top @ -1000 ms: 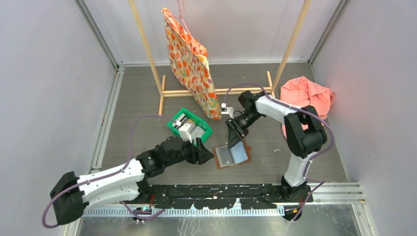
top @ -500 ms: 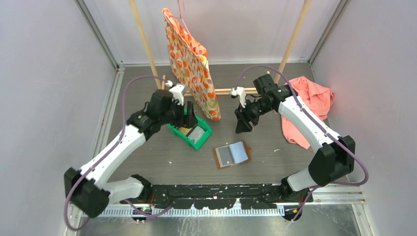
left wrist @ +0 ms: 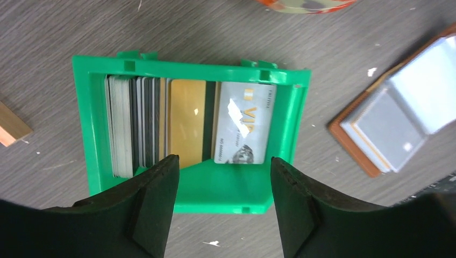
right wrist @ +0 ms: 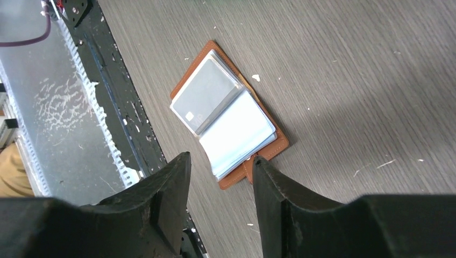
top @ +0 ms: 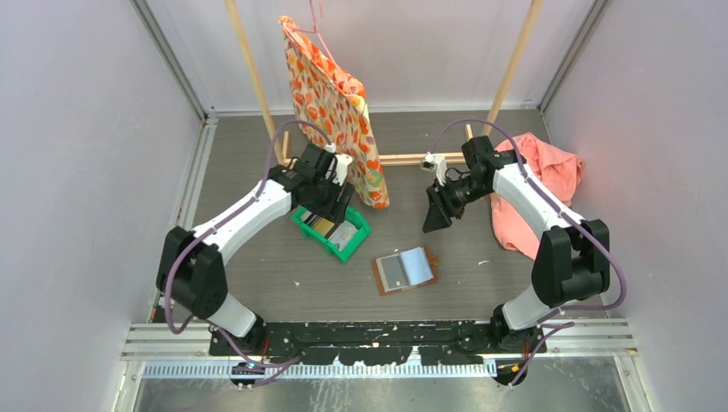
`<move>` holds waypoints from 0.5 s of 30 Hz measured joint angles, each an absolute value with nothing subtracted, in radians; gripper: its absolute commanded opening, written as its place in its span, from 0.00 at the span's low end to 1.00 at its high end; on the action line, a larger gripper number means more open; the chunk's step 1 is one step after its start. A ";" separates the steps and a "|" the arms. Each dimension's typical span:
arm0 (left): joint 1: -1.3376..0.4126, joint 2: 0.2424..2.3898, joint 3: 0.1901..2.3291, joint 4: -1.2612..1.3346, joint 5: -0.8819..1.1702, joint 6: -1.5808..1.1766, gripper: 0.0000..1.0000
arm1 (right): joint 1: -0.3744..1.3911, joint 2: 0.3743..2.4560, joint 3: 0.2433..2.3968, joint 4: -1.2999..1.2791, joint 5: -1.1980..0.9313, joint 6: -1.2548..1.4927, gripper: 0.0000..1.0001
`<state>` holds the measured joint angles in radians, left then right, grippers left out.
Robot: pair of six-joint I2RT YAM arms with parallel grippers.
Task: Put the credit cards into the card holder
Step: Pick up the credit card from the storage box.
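The credit cards [left wrist: 161, 126] stand in a row inside a green bin [left wrist: 287, 129]: grey and black ones at the left, a gold one [left wrist: 187, 121], and a silvery one [left wrist: 244, 122] leaning at the right. They also show in the top view [top: 330, 228]. My left gripper [left wrist: 223, 185] is open and empty above the bin's far part, seen in the top view [top: 333, 206]. The brown card holder [top: 405, 270] lies open on the table with a grey card in its clear sleeves [right wrist: 207, 97]. My right gripper [right wrist: 220, 177] [top: 434, 216] is open and empty, up above the holder.
The green bin [top: 311, 230] sits left of the holder. A flowered bag [top: 335, 112] hangs from a wooden rack [top: 403, 158] behind both grippers. A pink cloth [top: 536, 172] lies at the right. The black base rail [top: 386, 335] runs along the near edge.
My left arm swung from beside the holder back over the green bin. My right gripper rose away from the holder and moved back right. The holder stays open.
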<state>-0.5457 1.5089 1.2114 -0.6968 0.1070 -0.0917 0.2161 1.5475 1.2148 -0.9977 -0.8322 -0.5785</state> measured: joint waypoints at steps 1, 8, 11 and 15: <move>-0.546 1.533 1.218 -0.694 0.097 -0.081 0.61 | 0.217 1.556 1.215 -0.999 -0.834 -0.580 0.50; -0.546 1.665 1.262 -0.689 0.023 -0.004 0.52 | 0.218 1.606 1.217 -1.024 -0.842 -0.605 0.48; -0.546 1.709 1.278 -0.684 -0.009 0.022 0.52 | 0.218 1.608 1.217 -1.030 -0.845 -0.612 0.48; -0.546 1.754 1.287 -0.678 -0.040 0.048 0.53 | 0.218 1.610 1.219 -1.036 -0.851 -0.622 0.48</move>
